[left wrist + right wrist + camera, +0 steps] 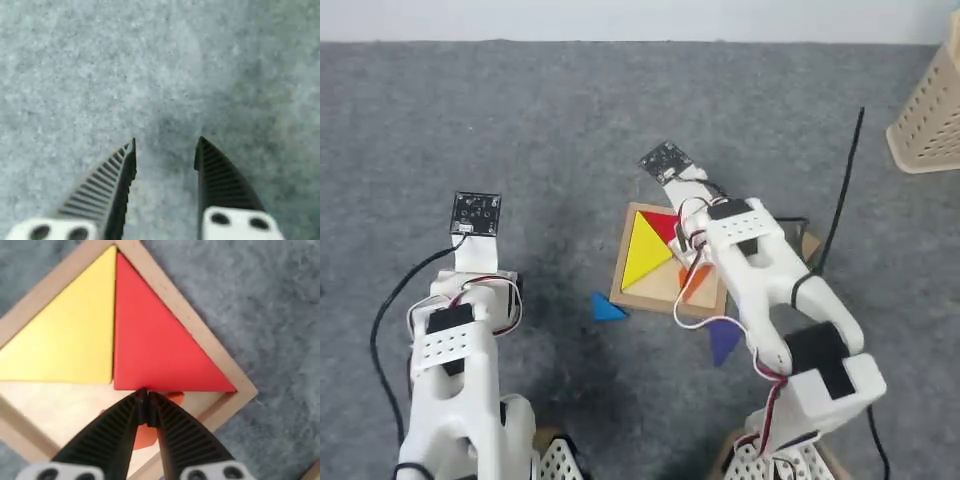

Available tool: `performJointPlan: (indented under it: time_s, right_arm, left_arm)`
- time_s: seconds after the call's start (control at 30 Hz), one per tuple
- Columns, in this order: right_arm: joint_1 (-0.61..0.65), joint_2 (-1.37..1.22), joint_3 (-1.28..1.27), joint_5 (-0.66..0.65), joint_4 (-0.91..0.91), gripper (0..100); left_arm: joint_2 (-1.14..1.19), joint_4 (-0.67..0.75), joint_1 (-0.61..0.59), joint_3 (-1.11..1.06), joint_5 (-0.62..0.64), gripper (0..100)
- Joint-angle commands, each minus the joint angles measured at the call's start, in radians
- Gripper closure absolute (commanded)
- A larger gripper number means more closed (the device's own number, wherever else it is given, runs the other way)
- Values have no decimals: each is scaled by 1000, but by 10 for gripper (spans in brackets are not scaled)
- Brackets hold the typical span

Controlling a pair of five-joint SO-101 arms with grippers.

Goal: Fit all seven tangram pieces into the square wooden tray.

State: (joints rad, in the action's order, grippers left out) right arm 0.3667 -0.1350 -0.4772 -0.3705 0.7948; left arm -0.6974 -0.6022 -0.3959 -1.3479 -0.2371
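Right gripper: jaws pressed together with nothing seen between them; tips sit at a short edge of the red triangle, inside the wooden tray.
Orange piece: directly under the right gripper's fingers on the tray floor, partly hidden.
Yellow triangle: just beyond the tips, touching the red one along one side.
Left gripper: jaws parted wide, holding nothing, above the grey mat.
Blue triangle: on the mat between the two arms, just outside the tray.
Purple piece: on the mat behind the right gripper, beside its arm.
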Motion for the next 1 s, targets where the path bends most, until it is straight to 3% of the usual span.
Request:
performJointPlan:
  time_s: [0.0, 0.57, 0.97]
  right_arm:
    - [-31, -2, 26, -18, 5, 993]
    - [-7, 266, -201, -18, 79, 993]
    - [205, 162, -189, -12, 21, 993]
  left_arm:
    - [-35, 21, -2, 4, -12, 823]
    - [-35, 21, -2, 4, -12, 823]
    - [-35, 21, -2, 4, -12, 823]
